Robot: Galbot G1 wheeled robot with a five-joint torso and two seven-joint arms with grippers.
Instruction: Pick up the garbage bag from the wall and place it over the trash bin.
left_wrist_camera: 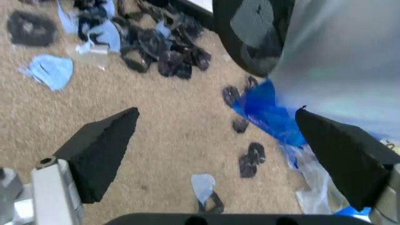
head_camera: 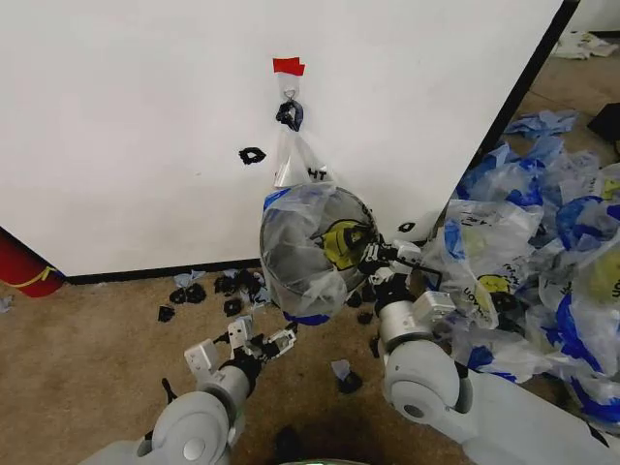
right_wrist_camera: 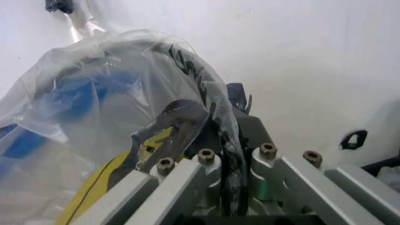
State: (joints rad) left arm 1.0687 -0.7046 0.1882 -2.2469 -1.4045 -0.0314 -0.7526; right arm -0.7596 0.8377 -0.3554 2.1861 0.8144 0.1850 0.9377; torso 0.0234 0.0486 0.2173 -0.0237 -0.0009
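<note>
The trash bin (head_camera: 334, 247) is being held up in front of the wall (head_camera: 136, 126), with the garbage bag (head_camera: 300, 252) draped over it.

The bin's rim is being gripped, through the plastic, by the clenched jaws of the right gripper (head_camera: 373, 260), the smiley face showing beside them. The left gripper (head_camera: 263, 341) is being held lower, just under the bag's blue bottom edge, its jaws spread wide and grasping nothing. A narrower clear bag (head_camera: 294, 155) is hanging from the hook (head_camera: 289, 108) below the red tape strip (head_camera: 288, 66).
</note>
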